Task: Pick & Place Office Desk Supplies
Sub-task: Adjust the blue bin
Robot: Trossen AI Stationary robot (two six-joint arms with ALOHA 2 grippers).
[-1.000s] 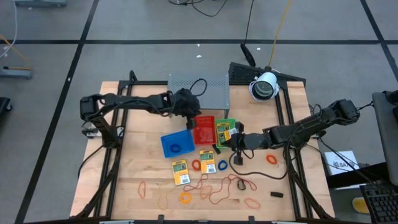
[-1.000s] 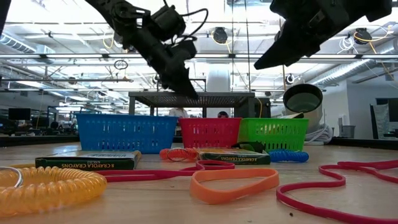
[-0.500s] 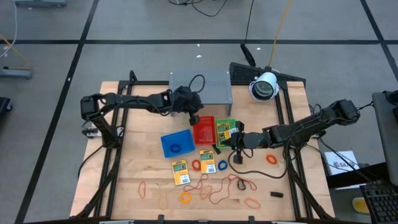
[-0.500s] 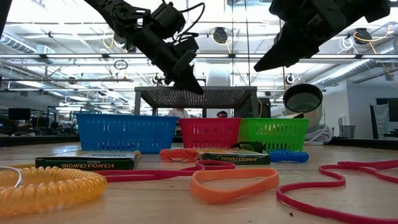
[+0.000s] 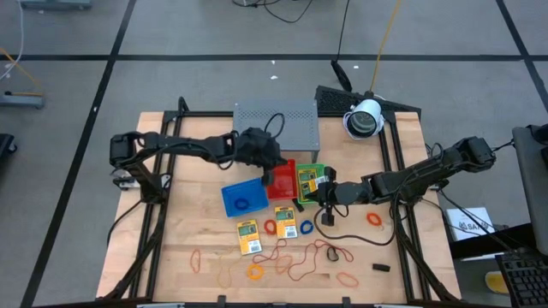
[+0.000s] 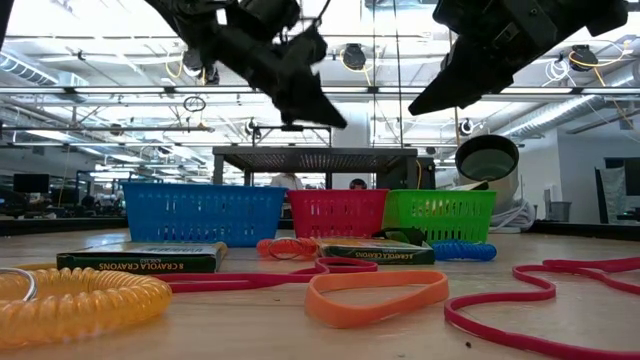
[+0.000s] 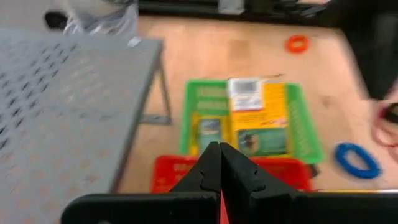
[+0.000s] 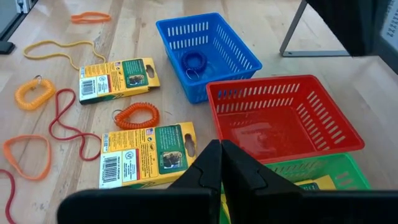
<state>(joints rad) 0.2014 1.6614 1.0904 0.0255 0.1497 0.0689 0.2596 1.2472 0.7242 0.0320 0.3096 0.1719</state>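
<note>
Wooden tabletop [image 5: 197, 239] strewn with floppy rubber bands [image 5: 301, 265] needing edge pinches; left gripper [image 5: 276, 168] and right gripper [image 5: 318, 198] both closed, empty.

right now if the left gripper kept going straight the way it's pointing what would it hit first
Most likely the red tray: the shut left gripper hangs well above it, tips angled down toward it. The green tray holding a crayon packet lies just beyond. Depth is unclear, so it might clear the rim.

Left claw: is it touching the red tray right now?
Apart. In the low view the shut left claw hangs in the air well above the red tray, with open background showing between them.
</note>
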